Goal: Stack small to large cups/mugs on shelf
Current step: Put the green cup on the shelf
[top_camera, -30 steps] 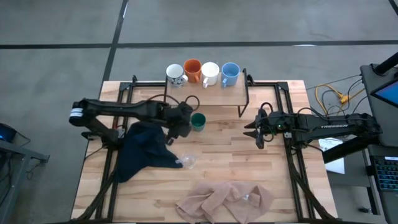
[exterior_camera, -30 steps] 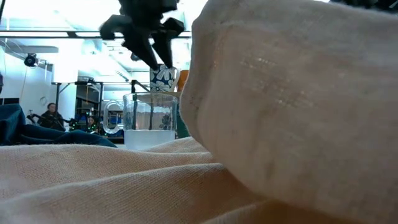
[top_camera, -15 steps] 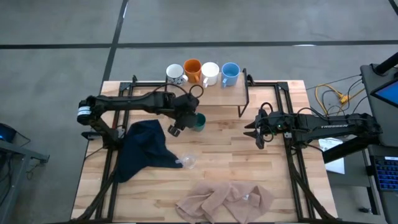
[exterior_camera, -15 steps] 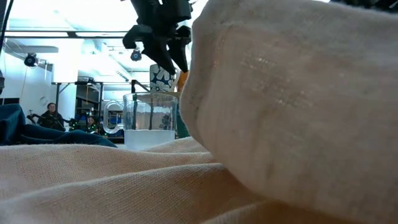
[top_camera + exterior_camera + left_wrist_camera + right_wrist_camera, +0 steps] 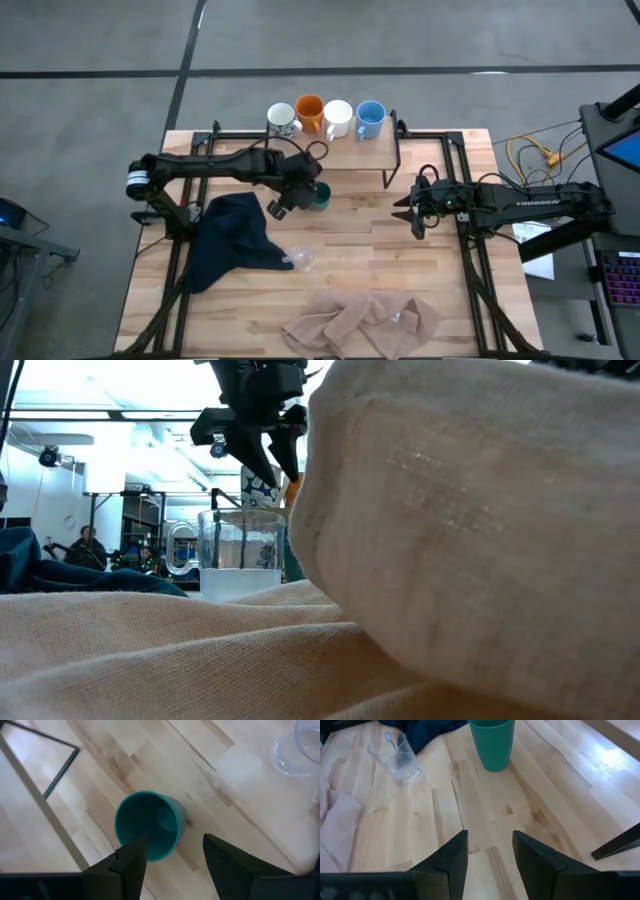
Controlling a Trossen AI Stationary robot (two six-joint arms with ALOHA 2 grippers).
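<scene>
Four mugs stand in a row on the shelf (image 5: 345, 152) at the table's far edge: white with dark pattern (image 5: 283, 120), orange (image 5: 310, 113), plain white (image 5: 337, 118) and light blue (image 5: 370, 118). A dark green cup (image 5: 320, 196) (image 5: 150, 825) stands upright on the table in front of the shelf. The clear glass cup (image 5: 303, 261) (image 5: 240, 550) stands nearer, beside the dark blue cloth. My left gripper (image 5: 282, 203) (image 5: 172, 857) hovers open above the green cup, touching nothing. My right gripper (image 5: 405, 212) (image 5: 490, 845) waits open at the right.
A dark blue cloth (image 5: 230, 245) lies on the table's left half. A crumpled beige cloth (image 5: 365, 322) lies at the near edge and fills most of the low view (image 5: 450, 540). Bare wood lies between the green cup and my right gripper.
My left gripper has swung a little toward the table's right, from the blue cloth's edge to above the green cup, and has rolled about its own axis. Its fingers stay open. The cups have not moved.
</scene>
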